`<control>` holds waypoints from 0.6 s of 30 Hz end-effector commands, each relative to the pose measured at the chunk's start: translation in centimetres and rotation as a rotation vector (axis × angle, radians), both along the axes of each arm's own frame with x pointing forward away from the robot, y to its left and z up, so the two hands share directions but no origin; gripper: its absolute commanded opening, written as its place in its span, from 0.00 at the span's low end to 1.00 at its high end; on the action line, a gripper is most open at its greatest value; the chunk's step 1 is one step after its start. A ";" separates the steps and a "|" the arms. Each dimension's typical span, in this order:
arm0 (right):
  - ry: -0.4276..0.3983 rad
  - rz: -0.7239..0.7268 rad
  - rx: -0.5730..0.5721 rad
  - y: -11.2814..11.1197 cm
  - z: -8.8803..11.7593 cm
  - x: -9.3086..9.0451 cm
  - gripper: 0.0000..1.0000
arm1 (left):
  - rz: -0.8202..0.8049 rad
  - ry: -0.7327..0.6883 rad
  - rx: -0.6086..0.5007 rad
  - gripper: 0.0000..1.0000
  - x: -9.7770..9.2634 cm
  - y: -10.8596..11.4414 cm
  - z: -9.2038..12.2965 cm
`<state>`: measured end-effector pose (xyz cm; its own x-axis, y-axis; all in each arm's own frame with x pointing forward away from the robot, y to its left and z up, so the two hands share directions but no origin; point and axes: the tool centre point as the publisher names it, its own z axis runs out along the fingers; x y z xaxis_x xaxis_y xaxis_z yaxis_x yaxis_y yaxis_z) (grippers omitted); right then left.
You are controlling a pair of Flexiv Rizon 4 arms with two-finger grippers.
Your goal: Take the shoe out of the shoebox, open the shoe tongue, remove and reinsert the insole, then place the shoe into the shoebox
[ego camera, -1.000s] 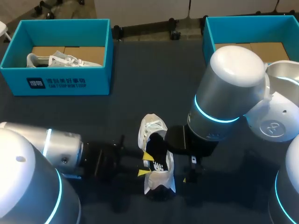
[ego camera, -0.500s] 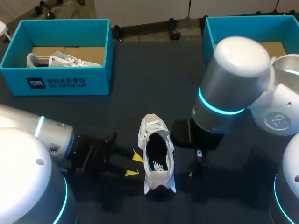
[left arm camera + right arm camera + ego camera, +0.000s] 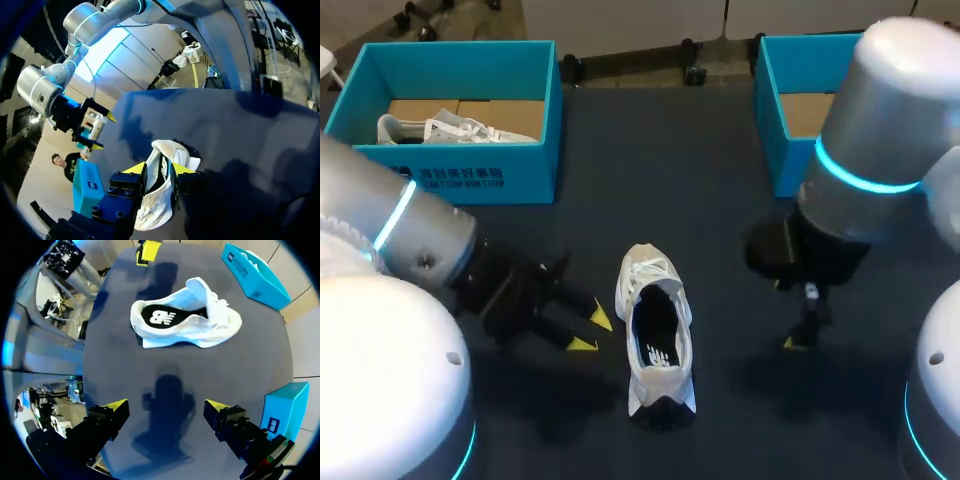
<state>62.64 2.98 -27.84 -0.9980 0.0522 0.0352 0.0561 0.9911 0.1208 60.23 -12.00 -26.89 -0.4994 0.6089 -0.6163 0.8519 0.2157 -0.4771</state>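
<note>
Since the shoe (image 3: pixel 650 272) lies mid-surface (image 3: pixel 700 200) with its insole (image 3: pixel 656 335) seemingly seated, only boxing it in the shoebox (image 3: pixel 772 130) looks left; left tool (image 3: pixel 590 331) at 9 o'clock, right tool (image 3: pixel 165 407) at 3, both spread, empty.

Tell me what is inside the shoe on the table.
A black insole with a white logo lies inside the white shoe. Its toe end is hidden under the tongue.

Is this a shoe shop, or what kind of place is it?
Probably a robot lab, not a shop. Two robot arms hold the left claw and the right claw open over a dark table, where one white shoe lies near a blue shoebox.
</note>
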 end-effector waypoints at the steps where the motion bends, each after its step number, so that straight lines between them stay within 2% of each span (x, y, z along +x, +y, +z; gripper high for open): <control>1: -0.004 0.001 0.043 -3.6 1.5 -0.4 1.00 | -0.102 0.045 0.200 0.34 0.9 1.1 1.9; 4: -0.004 0.001 0.043 -3.6 1.5 -0.4 1.00 | -0.122 0.096 0.270 0.35 1.4 1.8 2.6; 7: -0.004 0.001 0.043 -3.6 1.5 -0.4 1.00 | -0.153 0.134 0.337 0.29 1.9 2.2 3.3; 8: -0.004 0.001 0.043 -3.6 1.5 -0.4 1.00 | -0.172 0.155 0.375 0.21 2.0 2.3 3.5; 9: -0.004 0.001 0.043 -3.6 1.5 -0.4 1.00 | -0.193 0.171 0.419 0.05 2.0 2.4 3.7; 10: -0.004 0.001 0.043 -3.6 1.5 -0.4 1.00 | -0.220 0.172 0.474 0.00 2.1 2.6 3.9; 12: -0.004 0.001 0.043 -3.6 1.5 -0.4 1.00 | -0.280 0.147 0.583 0.00 2.2 3.0 4.1; 13: -0.004 0.001 0.043 -3.6 1.5 -0.4 1.00 | -0.280 0.109 0.587 0.00 2.5 2.9 4.4; 18: -0.004 0.001 0.043 -3.6 1.5 -0.4 1.00 | -0.280 0.109 0.587 0.00 2.5 2.9 4.4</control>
